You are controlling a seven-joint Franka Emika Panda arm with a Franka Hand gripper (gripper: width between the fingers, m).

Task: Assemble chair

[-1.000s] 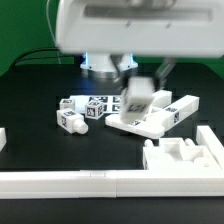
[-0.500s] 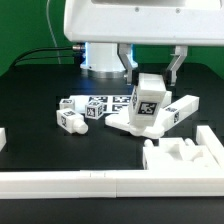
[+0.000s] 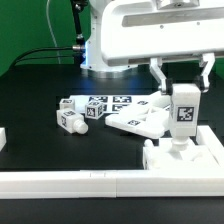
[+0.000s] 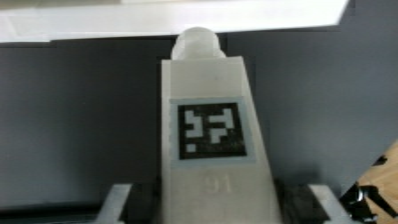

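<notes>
My gripper [image 3: 181, 76] is shut on a white chair leg block [image 3: 185, 113] with a square marker tag, held upright at the exterior view's right. Its lower end sits just over a white stepped chair part [image 3: 178, 157] by the front rail; I cannot tell if they touch. In the wrist view the leg [image 4: 215, 120] runs straight out from between my fingers [image 4: 123, 200], peg end rounded, tag facing the camera. Flat white chair slabs [image 3: 140, 121] lie mid-table. Small tagged blocks [image 3: 72, 121] lie to their left.
A long plain white rail [image 3: 70, 181] runs along the front edge, with a short upright end at the left [image 3: 3, 137]. The marker board [image 3: 110, 101] lies flat behind the loose blocks. The arm's base [image 3: 100, 60] stands at the back.
The gripper has carried the leg from above the slabs in the middle to the exterior view's right, over the stepped part. The loose parts have not moved.
</notes>
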